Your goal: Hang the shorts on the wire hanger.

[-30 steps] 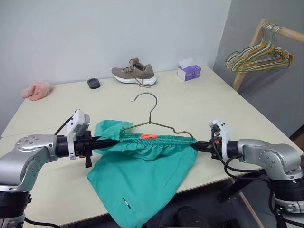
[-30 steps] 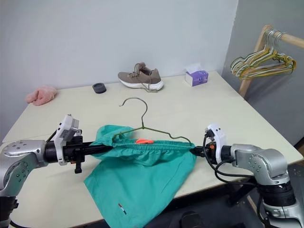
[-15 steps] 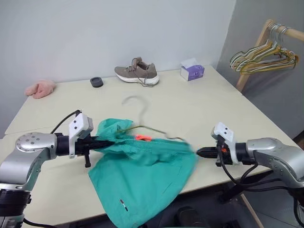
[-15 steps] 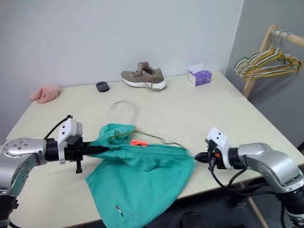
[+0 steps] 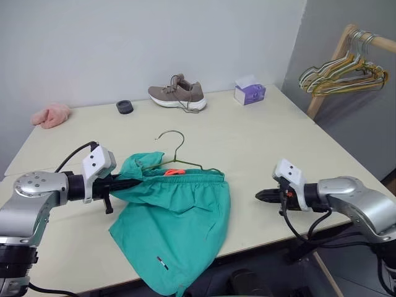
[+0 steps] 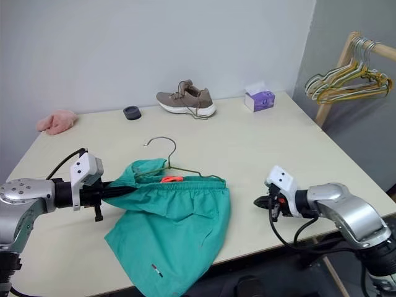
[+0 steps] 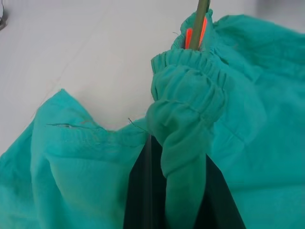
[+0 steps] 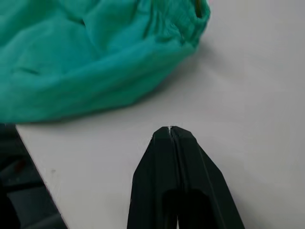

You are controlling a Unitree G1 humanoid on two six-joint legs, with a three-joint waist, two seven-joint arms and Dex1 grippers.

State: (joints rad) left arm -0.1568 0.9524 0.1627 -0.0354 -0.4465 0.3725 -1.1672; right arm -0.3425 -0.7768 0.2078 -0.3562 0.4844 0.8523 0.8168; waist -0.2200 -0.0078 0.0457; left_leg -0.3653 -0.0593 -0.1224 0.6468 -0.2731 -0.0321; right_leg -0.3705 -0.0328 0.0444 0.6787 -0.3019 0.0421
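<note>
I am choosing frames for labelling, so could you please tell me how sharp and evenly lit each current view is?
Left eye view: sharp, soft even light, a faint shadow under the shorts; wire hanger crisp. Right eye view: the same, with the shoe clear. Left wrist view: the waistband is sharp, the table behind is softer and pale. Right wrist view: the right tool is sharp, the shorts slightly soft with a soft shadow beneath them.

The left gripper [image 5: 127, 184], two black fingers on a silver arm, reaches rightward with its fingers clamped together. The right gripper [image 5: 260, 196] points leftward, fingertips [image 8: 170, 132] pressed together, holding nothing.
</note>
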